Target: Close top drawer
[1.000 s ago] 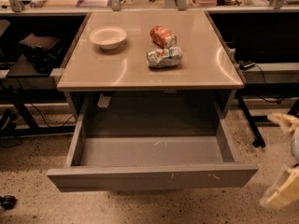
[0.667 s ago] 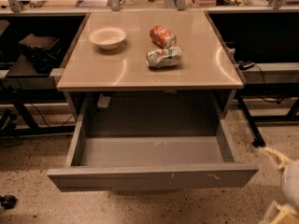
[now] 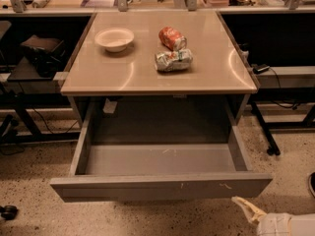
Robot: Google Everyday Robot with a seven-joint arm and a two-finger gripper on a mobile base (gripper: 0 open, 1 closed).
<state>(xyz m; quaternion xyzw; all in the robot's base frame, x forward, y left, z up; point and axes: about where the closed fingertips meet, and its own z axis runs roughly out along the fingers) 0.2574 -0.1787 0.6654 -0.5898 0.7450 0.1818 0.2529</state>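
- The drawer is pulled far out beneath the tabletop, with its front facing the camera.
- The gripper is seen at the lower right, just below and outside the front's right corner, apart from it. It is open.
- From that low spot, the gripper could be carried under the front's lower edge instead of against its face, and the push would be lost.
- If contact were made near the right corner, the wide drawer would likely be skewed on its runners and jammed.
- The front is flat, smooth grey metal with no handle, marked by pale scratches right of centre. A glancing contact could slide off it.
- A hard shove might shake the cabinet. The red can lies on its side and could roll.
- The crushed can is dented, foil-bright and less apt to roll. It rests just beside the red can.
- The bowl is pale, shallow and round.
- The tabletop is glossy beige, and the floor is speckled.
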